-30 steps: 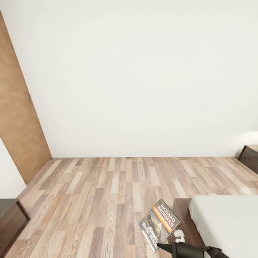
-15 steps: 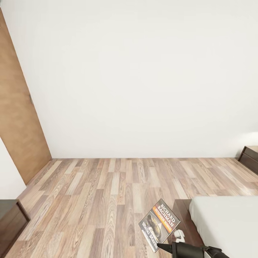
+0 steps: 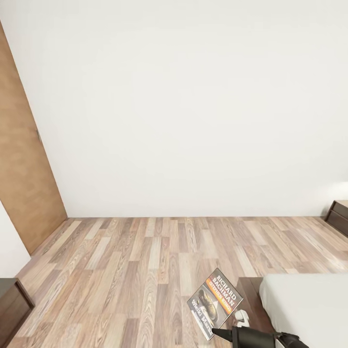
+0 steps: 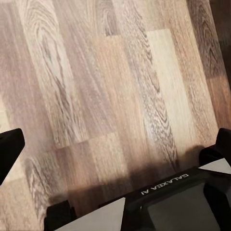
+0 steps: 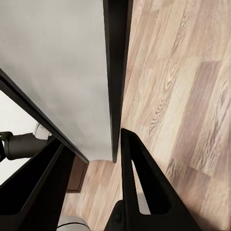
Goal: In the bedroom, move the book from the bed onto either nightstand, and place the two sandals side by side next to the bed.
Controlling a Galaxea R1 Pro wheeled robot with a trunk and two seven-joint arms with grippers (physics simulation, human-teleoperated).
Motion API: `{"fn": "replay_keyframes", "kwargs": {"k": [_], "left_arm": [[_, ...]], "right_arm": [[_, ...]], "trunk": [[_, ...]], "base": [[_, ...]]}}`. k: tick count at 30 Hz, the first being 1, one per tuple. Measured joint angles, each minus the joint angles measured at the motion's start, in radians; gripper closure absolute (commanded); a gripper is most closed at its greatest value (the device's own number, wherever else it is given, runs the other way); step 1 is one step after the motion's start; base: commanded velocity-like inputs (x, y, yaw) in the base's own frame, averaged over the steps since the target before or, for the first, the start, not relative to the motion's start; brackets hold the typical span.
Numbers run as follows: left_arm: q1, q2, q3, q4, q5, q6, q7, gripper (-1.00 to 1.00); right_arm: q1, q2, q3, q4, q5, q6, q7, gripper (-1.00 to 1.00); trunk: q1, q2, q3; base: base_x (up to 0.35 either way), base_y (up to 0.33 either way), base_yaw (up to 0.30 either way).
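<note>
Book (image 3: pixel 214 303) is clamped upright in the right hand (image 3: pixel 227 332), just beside the bed (image 3: pixel 309 309) corner, above the wood floor (image 3: pixel 145 270). Left hand fingers (image 4: pixel 9 149) are spread apart.

Head view faces wall (image 3: pixel 183 106); both wrist views share plank floor (image 4: pixel 106 86)

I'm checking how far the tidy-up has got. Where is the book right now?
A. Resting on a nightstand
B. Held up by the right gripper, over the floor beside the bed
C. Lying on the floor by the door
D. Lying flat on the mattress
B: in the head view the book is tilted in the air, its lower edge clamped by the right gripper, above the floor next to the bed.
</note>
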Motion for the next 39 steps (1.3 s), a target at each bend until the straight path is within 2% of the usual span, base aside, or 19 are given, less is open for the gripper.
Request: {"fn": "replay_keyframes", "kwargs": {"k": [18, 39], "left_arm": [[0.0, 0.0, 0.0, 0.0, 0.0, 0.0, 0.0, -1.0], [0.0, 0.0, 0.0, 0.0, 0.0, 0.0, 0.0, -1.0]], "right_arm": [[0.0, 0.0, 0.001, 0.0, 0.001, 0.0, -0.001, 1.0], [0.0, 0.0, 0.001, 0.002, 0.002, 0.0, -0.002, 1.0]], "trunk": [[0.0, 0.0, 0.0], [0.0, 0.0, 0.0]], "base": [[0.33, 0.058, 0.0], [0.324, 0.003, 0.0]]}}
